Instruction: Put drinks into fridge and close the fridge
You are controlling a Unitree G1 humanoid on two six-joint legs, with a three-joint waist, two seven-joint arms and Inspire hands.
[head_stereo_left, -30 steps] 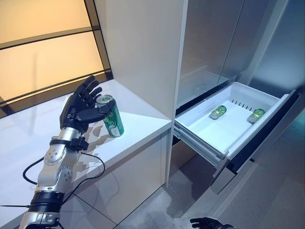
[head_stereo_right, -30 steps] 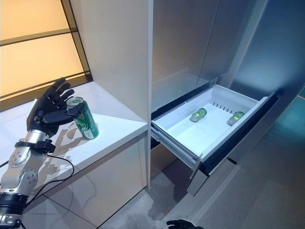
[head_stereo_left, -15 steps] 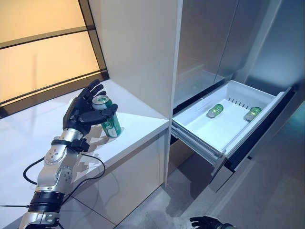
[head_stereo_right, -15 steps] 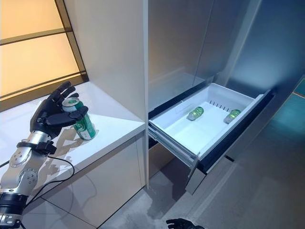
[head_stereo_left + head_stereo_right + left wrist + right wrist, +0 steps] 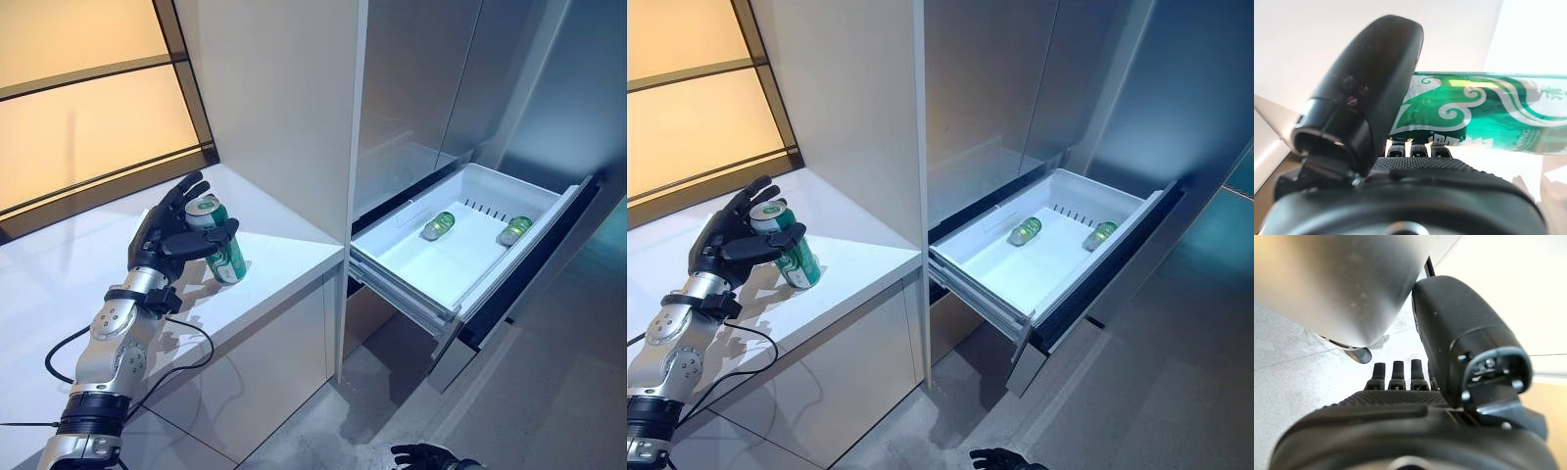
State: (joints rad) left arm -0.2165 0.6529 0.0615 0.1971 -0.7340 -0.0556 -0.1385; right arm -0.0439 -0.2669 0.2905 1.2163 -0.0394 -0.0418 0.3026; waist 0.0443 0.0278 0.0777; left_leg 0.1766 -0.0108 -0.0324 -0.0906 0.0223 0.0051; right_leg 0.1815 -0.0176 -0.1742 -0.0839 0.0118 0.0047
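Note:
A green can [image 5: 223,257] stands slightly tilted on the white counter [image 5: 284,257]; it also shows in the left wrist view [image 5: 1484,112]. My left hand [image 5: 168,235] is round it, with the thumb [image 5: 1371,93] across its front and the fingers behind it. The white fridge drawer [image 5: 400,290] is pulled out to the right, below the counter's height. Green cans [image 5: 438,225] [image 5: 513,231] lie on their sides at its back. My right hand [image 5: 423,456] hangs low near the floor, fingers relaxed, holding nothing.
A tall white cabinet panel [image 5: 284,98] rises between the counter and the grey fridge doors [image 5: 431,78]. The open drawer juts out over the grey floor [image 5: 549,401]. An amber window [image 5: 88,108] backs the counter.
My left thumb is still across the can's front and the fingers are still behind it. The whole view has shifted a little. The right hand has stayed low.

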